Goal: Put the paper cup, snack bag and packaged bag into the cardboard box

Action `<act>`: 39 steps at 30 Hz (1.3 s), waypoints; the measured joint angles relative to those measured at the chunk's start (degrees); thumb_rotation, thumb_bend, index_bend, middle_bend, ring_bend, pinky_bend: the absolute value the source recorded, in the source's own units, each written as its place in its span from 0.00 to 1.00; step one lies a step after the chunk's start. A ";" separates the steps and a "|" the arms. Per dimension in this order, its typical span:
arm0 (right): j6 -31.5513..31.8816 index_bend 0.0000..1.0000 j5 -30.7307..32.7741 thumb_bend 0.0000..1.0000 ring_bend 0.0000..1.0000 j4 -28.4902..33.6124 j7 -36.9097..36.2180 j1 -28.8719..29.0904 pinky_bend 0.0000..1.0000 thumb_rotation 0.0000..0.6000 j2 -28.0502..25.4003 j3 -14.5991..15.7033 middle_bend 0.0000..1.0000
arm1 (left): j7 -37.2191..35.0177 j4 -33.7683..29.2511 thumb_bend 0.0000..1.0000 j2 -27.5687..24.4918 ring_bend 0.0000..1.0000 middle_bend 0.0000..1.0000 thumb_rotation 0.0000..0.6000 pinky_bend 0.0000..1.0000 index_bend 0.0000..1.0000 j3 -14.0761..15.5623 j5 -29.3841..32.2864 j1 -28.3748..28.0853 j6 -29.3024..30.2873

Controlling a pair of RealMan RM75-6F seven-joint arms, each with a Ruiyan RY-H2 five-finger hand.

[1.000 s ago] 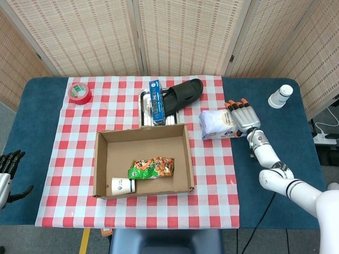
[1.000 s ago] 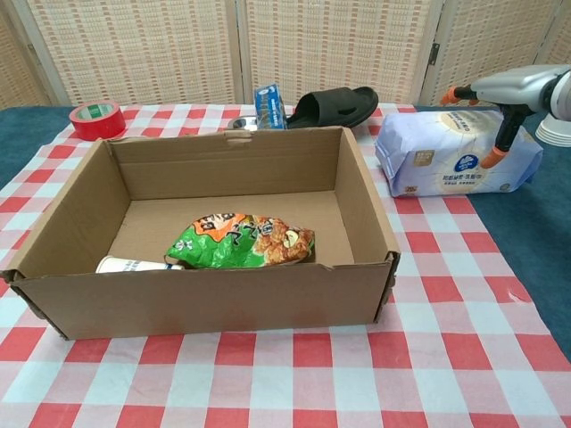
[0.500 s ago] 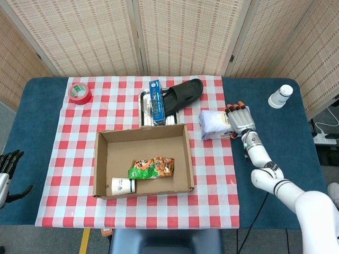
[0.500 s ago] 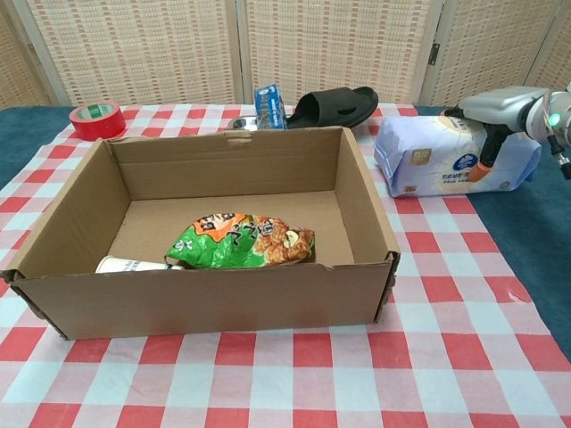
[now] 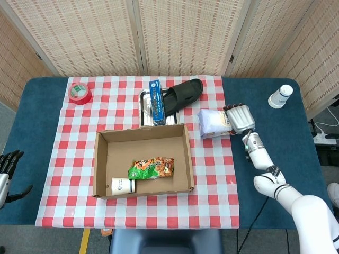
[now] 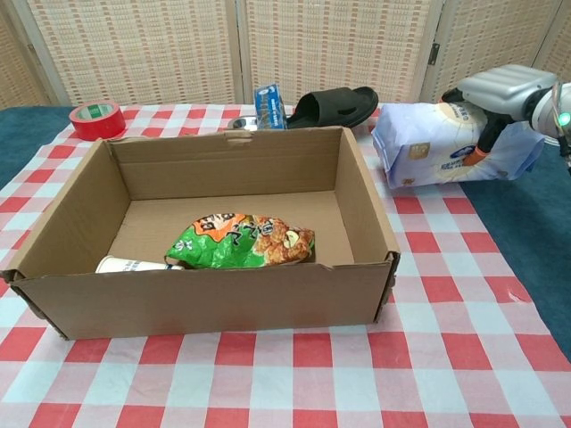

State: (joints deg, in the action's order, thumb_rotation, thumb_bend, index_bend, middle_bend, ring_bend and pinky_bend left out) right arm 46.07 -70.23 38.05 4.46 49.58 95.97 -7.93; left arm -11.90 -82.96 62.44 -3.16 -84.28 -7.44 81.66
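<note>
The open cardboard box [image 5: 104, 165] [image 6: 367, 207] sits mid-table on the checked cloth. Inside it lie the green snack bag [image 5: 151, 168] [image 6: 243, 241] and a paper cup [image 5: 122, 185] [image 6: 134, 264] on its side. Right of the box, my right hand [image 5: 239, 118] [image 6: 498, 92] grips the white packaged bag [image 5: 213, 123] [image 6: 439, 144], fingers over its top and thumb on its near face; the bag is tilted and lifted a little off the cloth. My left hand [image 5: 7, 168] hangs open off the table's left edge, holding nothing.
Behind the box are a metal tray [image 5: 144, 105], a blue box [image 5: 156, 98] [image 6: 268, 102] and a black slipper [image 5: 185, 93] [image 6: 341, 103]. A red tape roll [image 5: 80, 93] [image 6: 96, 119] lies far left. Another paper cup [image 5: 280, 96] stands far right on the blue table.
My right hand has closed on the packaged bag and raised it slightly off the cloth, tilting it and shifting it toward the box. The left hand has stayed still.
</note>
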 measured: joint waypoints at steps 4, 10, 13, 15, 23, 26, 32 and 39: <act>2.33 0.86 -0.11 0.10 0.48 5.65 1.74 -0.16 0.63 1.00 -3.65 -1.28 0.50 | 0.20 -0.10 0.22 0.02 0.00 0.00 1.00 0.00 0.00 0.02 -0.04 -0.02 -0.04; 6.14 0.84 1.98 0.10 0.48 21.30 7.50 -0.35 0.63 1.00 -11.07 -5.14 0.50 | 0.80 -0.40 0.22 0.04 0.00 0.00 1.00 0.00 0.00 0.15 -0.20 -0.03 -0.04; 7.58 0.84 4.95 0.10 0.48 31.73 11.50 -0.39 0.63 1.00 -14.80 -7.46 0.50 | 0.94 -0.54 0.23 -0.01 0.00 0.00 1.00 0.00 0.00 0.20 -0.29 0.07 0.17; 8.81 0.84 6.99 0.10 0.48 39.42 15.00 -0.31 0.63 1.00 -17.25 -8.88 0.50 | 0.96 -0.56 0.22 -0.01 0.00 0.00 1.00 0.00 0.00 0.21 -0.35 0.14 0.33; 13.60 0.84 12.87 0.10 0.48 61.78 28.18 1.94 0.63 1.00 -21.98 -12.06 0.50 | 0.64 -0.53 0.22 -0.11 0.00 0.00 1.00 0.00 0.00 0.24 -0.46 0.18 0.37; 13.81 0.83 13.34 0.10 0.48 63.46 29.27 3.51 0.63 1.00 -20.45 -11.93 0.50 | 0.29 -0.44 0.22 -0.18 0.00 0.00 1.00 0.00 0.00 0.22 -0.43 0.26 0.49; 12.37 0.83 11.41 0.10 0.48 63.03 28.18 6.27 0.63 1.00 -14.58 -10.58 0.50 | -0.47 -0.36 0.22 -0.51 0.00 0.00 1.00 0.00 0.00 0.01 -0.01 0.39 0.52; 11.18 0.81 5.50 0.06 0.47 56.59 23.20 8.57 0.63 1.00 -6.71 -8.76 0.50 | -1.04 -0.21 0.22 -0.71 0.00 0.00 1.00 0.00 0.00 -0.03 0.13 0.48 0.46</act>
State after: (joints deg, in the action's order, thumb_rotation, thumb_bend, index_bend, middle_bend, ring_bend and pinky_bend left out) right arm 57.25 -64.74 94.63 27.66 58.15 89.26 -16.69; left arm -12.93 -83.17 61.73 -3.19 -84.15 -6.96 82.12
